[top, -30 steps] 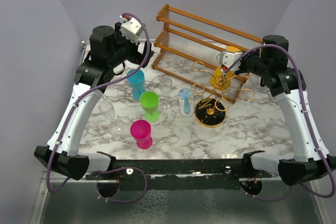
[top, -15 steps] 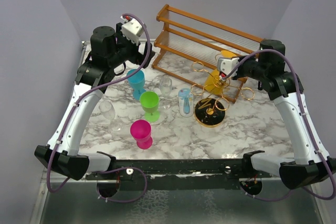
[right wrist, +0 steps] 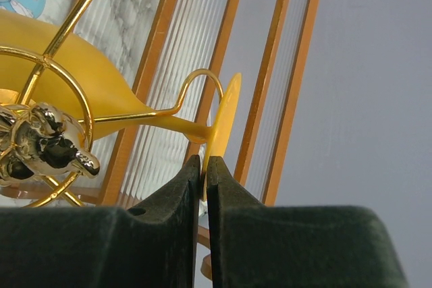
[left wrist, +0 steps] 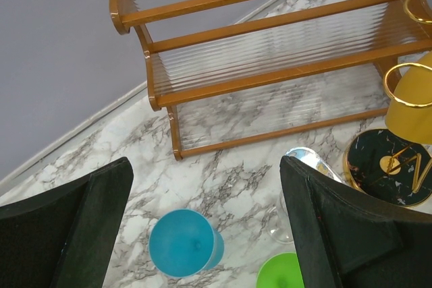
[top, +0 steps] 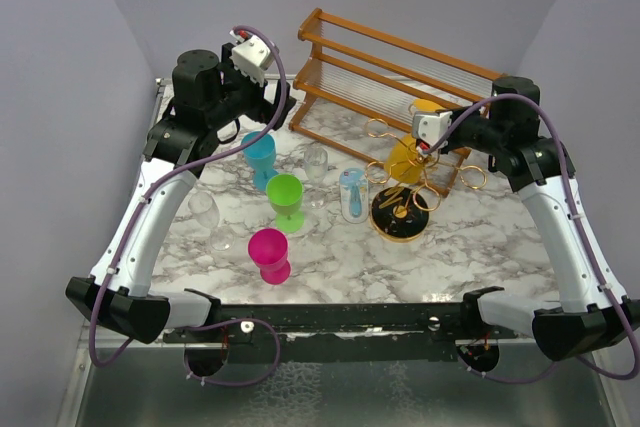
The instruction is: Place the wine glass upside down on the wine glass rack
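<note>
Yellow wine glass (right wrist: 81, 82) is clamped in my right pincer (right wrist: 204, 166), its jaws pinched almost shut on the edge of the glass's round foot (right wrist: 224, 123). As I read it, the coming move turns on the glass's long axis. In the wrist view it runs crosswise: the foot is at the pincer and the stem (right wrist: 179, 126) leads away to the bowl, which lies against the gold wire rack (top: 400, 209) beside its knobbed central post. One curled loop arm (right wrist: 199, 79) hooks over the stem just beside the foot. From above, the glass is tilted over the rack. Its bowl is low and toward the near left, and its foot is high and toward the far right, with the wooden slatted shelf (top: 400, 62) behind it. I judge the glass is partly turned over but not hanging plumb, so the foot should be brought up over the loop until the wire can carry it before I let go. My left pincer (left wrist: 206, 166) is spread wide and empty above a blue goblet (left wrist: 183, 242), well apart at the far left of the marble surface (top: 480, 247). The right arm is the one placed to finish this.
</note>
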### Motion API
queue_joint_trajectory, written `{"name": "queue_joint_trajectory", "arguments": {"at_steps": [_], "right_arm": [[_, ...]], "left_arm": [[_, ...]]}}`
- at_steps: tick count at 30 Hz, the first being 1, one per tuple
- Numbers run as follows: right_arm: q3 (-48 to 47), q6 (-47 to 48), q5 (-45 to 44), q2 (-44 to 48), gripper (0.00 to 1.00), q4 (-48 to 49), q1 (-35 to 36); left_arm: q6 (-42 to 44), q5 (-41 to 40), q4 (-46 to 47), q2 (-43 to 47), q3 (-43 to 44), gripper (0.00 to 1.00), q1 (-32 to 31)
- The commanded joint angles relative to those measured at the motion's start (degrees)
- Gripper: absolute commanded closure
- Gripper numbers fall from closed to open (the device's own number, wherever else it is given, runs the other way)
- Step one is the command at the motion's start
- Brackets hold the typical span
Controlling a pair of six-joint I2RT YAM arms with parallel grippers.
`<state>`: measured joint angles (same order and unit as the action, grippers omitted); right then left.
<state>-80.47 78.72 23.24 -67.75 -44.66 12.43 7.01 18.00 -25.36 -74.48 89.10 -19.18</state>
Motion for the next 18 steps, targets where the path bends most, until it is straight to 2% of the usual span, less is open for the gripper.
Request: {"name": "queue_joint_trajectory", "arguments": {"at_steps": [1, 18], "right_arm": [[-1.18, -0.6, 2.17, -0.01, 0.9, 2.16, 0.41], [-1.59, -1.35, 1.54, -2.64, 0.9, 5.32, 0.58]], "left_arm": [[0.02, 1.38, 1.61, 1.35, -0.65, 0.07, 0.32], [0.86, 1.27, 1.37, 1.75, -1.04, 0.07, 0.31]]}}
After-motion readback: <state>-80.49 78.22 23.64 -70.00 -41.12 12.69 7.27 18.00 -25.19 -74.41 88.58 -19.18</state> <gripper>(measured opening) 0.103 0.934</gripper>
